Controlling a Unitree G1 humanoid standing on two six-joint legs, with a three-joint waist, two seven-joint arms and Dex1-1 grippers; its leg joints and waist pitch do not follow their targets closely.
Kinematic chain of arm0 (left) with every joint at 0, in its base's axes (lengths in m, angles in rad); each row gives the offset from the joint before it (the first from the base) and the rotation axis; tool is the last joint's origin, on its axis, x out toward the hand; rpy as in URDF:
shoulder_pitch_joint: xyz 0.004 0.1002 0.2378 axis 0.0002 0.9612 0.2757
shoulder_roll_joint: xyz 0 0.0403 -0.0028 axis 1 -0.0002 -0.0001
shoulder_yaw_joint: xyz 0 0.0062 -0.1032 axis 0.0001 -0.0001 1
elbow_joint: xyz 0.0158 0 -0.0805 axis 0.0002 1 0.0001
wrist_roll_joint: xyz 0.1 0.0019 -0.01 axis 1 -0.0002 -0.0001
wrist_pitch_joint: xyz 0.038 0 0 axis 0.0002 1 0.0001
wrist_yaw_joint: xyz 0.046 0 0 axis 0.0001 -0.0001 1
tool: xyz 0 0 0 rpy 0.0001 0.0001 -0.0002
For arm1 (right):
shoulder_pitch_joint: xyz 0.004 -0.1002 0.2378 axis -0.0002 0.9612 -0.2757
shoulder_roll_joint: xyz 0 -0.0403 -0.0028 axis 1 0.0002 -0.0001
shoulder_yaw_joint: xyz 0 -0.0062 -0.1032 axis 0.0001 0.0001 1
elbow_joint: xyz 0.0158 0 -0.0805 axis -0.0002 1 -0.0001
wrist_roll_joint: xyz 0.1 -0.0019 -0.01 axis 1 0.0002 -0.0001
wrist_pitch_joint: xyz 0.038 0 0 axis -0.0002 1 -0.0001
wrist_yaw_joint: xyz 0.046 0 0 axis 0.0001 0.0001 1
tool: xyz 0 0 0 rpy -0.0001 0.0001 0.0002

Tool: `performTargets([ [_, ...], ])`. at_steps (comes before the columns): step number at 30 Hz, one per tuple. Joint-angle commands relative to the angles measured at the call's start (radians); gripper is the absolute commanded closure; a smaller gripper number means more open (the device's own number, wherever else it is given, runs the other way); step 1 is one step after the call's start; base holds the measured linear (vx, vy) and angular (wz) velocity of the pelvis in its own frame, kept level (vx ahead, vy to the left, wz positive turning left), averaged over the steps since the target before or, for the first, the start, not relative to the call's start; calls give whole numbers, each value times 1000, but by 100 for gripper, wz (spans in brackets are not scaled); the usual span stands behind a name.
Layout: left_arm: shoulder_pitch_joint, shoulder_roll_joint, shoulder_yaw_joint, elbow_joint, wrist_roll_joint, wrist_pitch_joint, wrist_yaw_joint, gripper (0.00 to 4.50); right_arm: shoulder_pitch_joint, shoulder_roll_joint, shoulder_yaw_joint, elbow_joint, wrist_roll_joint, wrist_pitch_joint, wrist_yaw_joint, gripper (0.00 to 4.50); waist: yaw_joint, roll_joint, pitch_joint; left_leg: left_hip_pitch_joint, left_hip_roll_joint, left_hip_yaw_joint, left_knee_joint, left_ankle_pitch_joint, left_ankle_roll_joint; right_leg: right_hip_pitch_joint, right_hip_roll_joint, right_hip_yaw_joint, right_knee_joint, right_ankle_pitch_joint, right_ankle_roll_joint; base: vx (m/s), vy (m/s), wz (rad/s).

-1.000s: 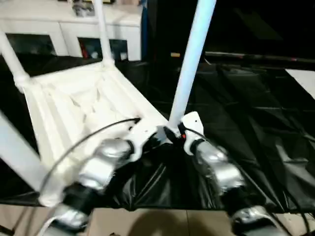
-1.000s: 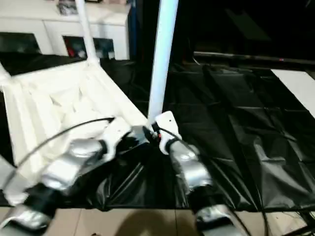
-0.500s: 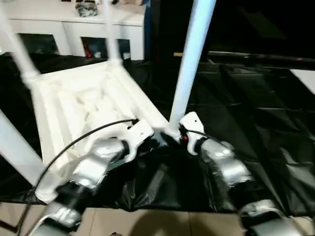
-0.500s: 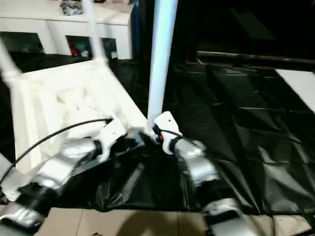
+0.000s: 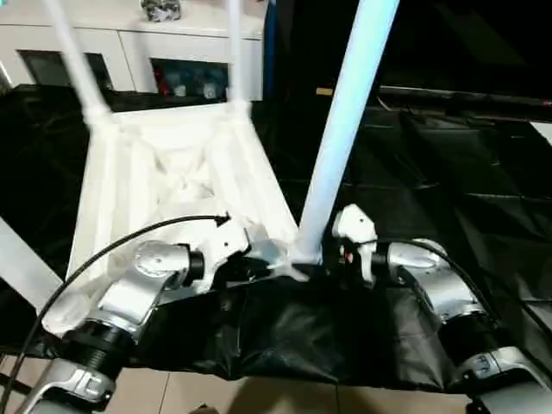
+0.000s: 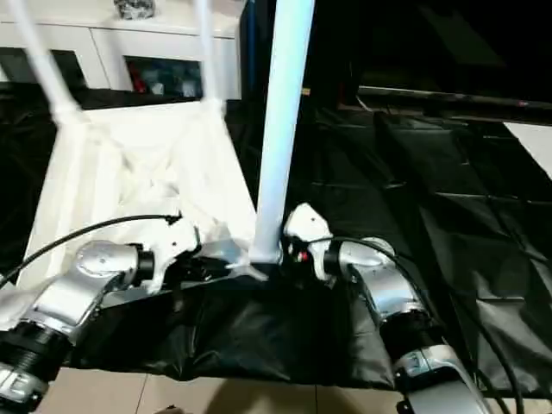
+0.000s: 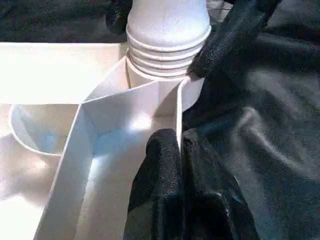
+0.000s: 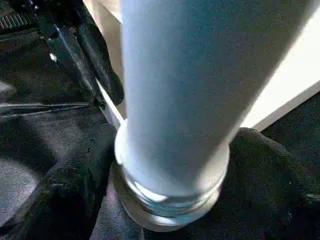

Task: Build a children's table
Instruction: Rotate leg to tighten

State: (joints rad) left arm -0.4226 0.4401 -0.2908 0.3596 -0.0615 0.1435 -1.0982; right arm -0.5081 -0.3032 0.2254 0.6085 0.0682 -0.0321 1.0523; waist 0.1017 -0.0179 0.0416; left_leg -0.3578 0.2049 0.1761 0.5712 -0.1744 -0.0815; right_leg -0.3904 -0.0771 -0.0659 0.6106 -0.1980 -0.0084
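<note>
The children's table top (image 5: 172,164) lies upside down on black sheeting, ribs up. Three white legs (image 5: 73,60) (image 5: 233,43) (image 5: 17,259) stand in other corners. A fourth leg (image 5: 345,121) stands upright in the near right corner socket, its ringed end (image 7: 167,45) seated there. My left gripper (image 7: 179,145) is shut on a thin white rib of the top beside that socket. My right gripper (image 5: 326,257) is open, one black finger (image 7: 235,35) on each side of the leg's base (image 8: 170,165), close against it.
A white cabinet (image 5: 129,43) with glass doors stands behind the table top. Wrinkled black sheeting (image 5: 448,172) covers the work surface to the right. The surface's front edge runs just under my forearms, with floor (image 5: 259,397) below it.
The whole picture has shifted, so the camera moved. My right forearm now reaches the leg's base from the right instead of from below, and its jaws have widened. The left grip is unchanged.
</note>
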Motion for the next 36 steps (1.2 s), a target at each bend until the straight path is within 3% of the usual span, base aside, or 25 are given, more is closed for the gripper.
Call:
performTargets([
  [1, 1, 1, -31, 25, -6, -8, -44, 450, -7, -5, 3, 6, -1, -8, 8, 60, -1, -2, -53, 9, 27, -3, -65, -228, 26, 41, -62, 46, -70, -197, -205, 0, 0, 0],
  [13, -4, 8, -32, 47, 1, -19, -70, 450, -7, 4, -2, -4, 19, -24, 42, 166, -1, -1, -53, 9, 28, -3, -65, -225, 24, 41, -62, 46, -69, -189, -204, 0, 0, 0],
  [18, -7, 3, -29, 55, 5, -20, -60, 450, -2, 8, 2, -8, 13, -35, 39, 175, 1, -3, -53, 10, 29, -3, -66, -231, 22, 40, -63, 46, -71, -212, -199, 0, 0, 0],
  [21, -20, -29, -12, 82, 30, -10, 32, 450, 11, 27, 4, -6, 2, -39, 7, 176, 1, -3, -50, 11, 28, -3, -66, -237, 19, 37, -63, 47, -74, -225, -194, 0, 0, 0],
  [23, -39, -75, 11, 114, 48, 1, 139, 450, 18, 61, -10, 13, -5, -50, -57, 176, 3, -3, -47, 17, 28, -2, -68, -274, 8, 32, -65, 48, -83, -291, -182, 0, 0, 0],
  [26, -50, -117, 13, 116, 67, 37, 219, 450, -3, 124, -55, 75, -18, -31, -240, 177, -1, -4, -47, 12, 28, -8, -74, -279, -10, 36, -69, 47, -85, -346, -160, 0, 0, 0],
  [28, -60, -180, 9, 110, 83, 87, 306, 450, -25, 202, -106, 147, -25, 0, -459, 178, -15, -8, -46, 11, 26, -11, -76, -298, -25, 35, -68, 46, -88, -378, -151, 0, 0, 0],
  [30, -64, -200, 8, 112, 86, 97, 328, 450, -29, 222, -116, 163, -27, 7, -511, 178, -21, -6, -46, 11, 25, -12, -76, -300, -24, 34, -68, 45, -91, -394, -139, 0, 0, 0],
  [33, -84, -269, 7, 137, 94, 119, 397, 450, -48, 296, -148, 207, -22, 32, -671, 178, -24, -4, -48, 14, 23, -9, -73, -297, -16, 29, -67, 47, -94, -381, -139, 0, 0, 0],
  [34, -103, -308, -1, 172, 112, 110, 439, 450, -61, 350, -139, 221, -24, 29, -707, 178, -26, -3, -49, 11, 22, -9, -74, -277, -14, 30, -64, 48, -91, -344, -143, 0, 0, 0],
  [36, -110, -317, -3, 184, 119, 104, 450, 450, -66, 365, -136, 226, -30, 22, -711, 178, -25, -4, -50, 10, 23, -8, -72, -276, -12, 32, -64, 47, -89, -318, -144, 0, 0, 0],
])
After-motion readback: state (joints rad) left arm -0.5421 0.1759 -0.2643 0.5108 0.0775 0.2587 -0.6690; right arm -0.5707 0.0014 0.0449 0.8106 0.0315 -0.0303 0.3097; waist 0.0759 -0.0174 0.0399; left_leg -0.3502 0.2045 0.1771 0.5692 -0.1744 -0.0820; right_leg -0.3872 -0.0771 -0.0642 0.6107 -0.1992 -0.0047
